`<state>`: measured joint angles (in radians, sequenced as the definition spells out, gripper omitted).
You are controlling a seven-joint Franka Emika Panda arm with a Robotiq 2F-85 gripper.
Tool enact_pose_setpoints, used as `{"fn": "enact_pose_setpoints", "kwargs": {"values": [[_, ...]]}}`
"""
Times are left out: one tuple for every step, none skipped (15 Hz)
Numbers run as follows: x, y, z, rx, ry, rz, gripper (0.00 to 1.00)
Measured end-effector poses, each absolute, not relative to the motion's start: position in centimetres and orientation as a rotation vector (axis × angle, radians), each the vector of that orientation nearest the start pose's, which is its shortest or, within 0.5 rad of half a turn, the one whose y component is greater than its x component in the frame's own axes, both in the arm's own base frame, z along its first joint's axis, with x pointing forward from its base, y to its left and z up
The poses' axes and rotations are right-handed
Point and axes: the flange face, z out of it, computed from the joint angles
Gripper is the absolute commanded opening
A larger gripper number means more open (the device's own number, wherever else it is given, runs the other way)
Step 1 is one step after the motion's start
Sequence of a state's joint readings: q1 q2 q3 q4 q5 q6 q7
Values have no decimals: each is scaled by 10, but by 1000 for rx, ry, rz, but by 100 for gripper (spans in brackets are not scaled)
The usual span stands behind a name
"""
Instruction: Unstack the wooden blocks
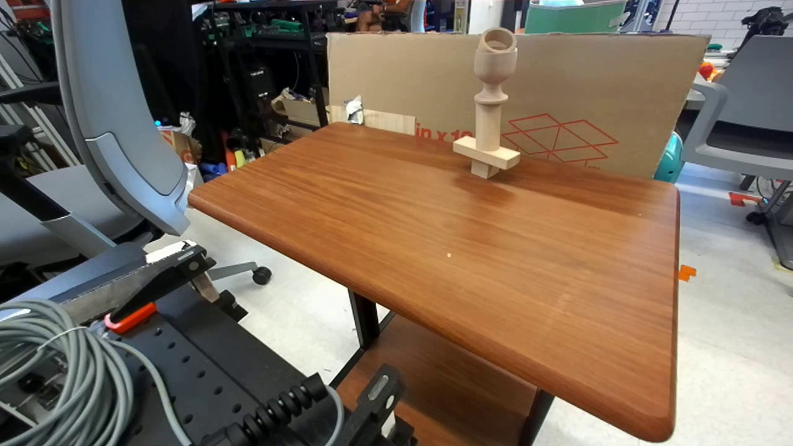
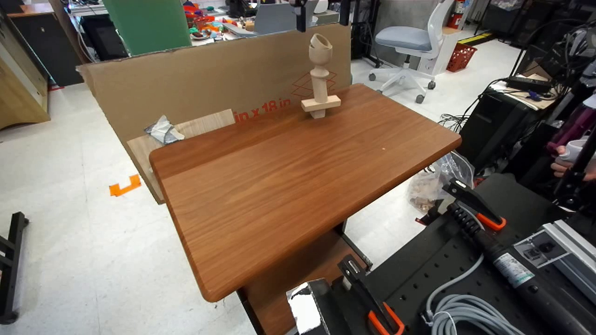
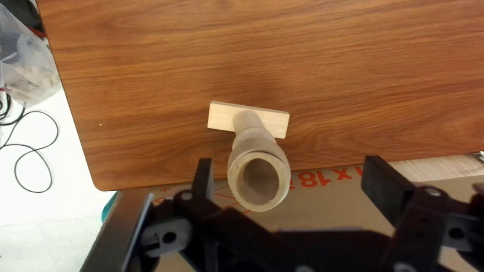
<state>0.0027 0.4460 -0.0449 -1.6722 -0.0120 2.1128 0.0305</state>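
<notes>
The wooden blocks rise in one tower near the table's edge by the cardboard, in both exterior views. At its foot, a small block (image 1: 483,170) carries a flat plank (image 1: 469,148). On the plank stands an upright cylinder (image 1: 488,127), topped by a turned, cup-shaped piece (image 1: 495,67). A tilted ring (image 3: 284,182) rests on the very top. My gripper (image 3: 293,175) is open above the tower, nothing held. In the wrist view the ring shows between its fingers, closer to the left one. In an exterior view its fingertips (image 2: 301,23) hang just over the ring.
The tower stands on a brown wooden table (image 1: 433,248). A tall cardboard sheet (image 2: 195,79) stands along the table's edge right behind the tower. A pale board with crumpled silver tape (image 2: 164,130) leans there too. Clamps and coiled cable (image 1: 68,365) lie on a black bench.
</notes>
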Motion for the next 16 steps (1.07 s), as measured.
{"fn": "enact_pose_setpoints", "kwargs": {"values": [[671, -26, 342, -3170, 98, 13, 100], [674, -26, 339, -3171, 98, 18, 100], [677, -25, 336, -3171, 98, 23, 90], [679, -25, 334, -3172, 97, 28, 74], [681, -25, 332, -3172, 97, 32, 65], [683, -25, 330, -3172, 96, 36, 58], [685, -25, 328, -3172, 95, 42, 50], [686, -24, 326, -3172, 94, 53, 42], [687, -24, 325, -3172, 93, 63, 35], [688, -24, 324, -3172, 93, 75, 27], [689, -24, 323, -3172, 92, 84, 20], [689, -24, 322, -3172, 92, 90, 12], [689, -24, 321, -3172, 92, 101, 5], [689, -23, 321, -3172, 92, 110, 1], [689, -23, 321, -3171, 91, 116, 0], [689, -23, 322, -3171, 89, 121, 0]]}}
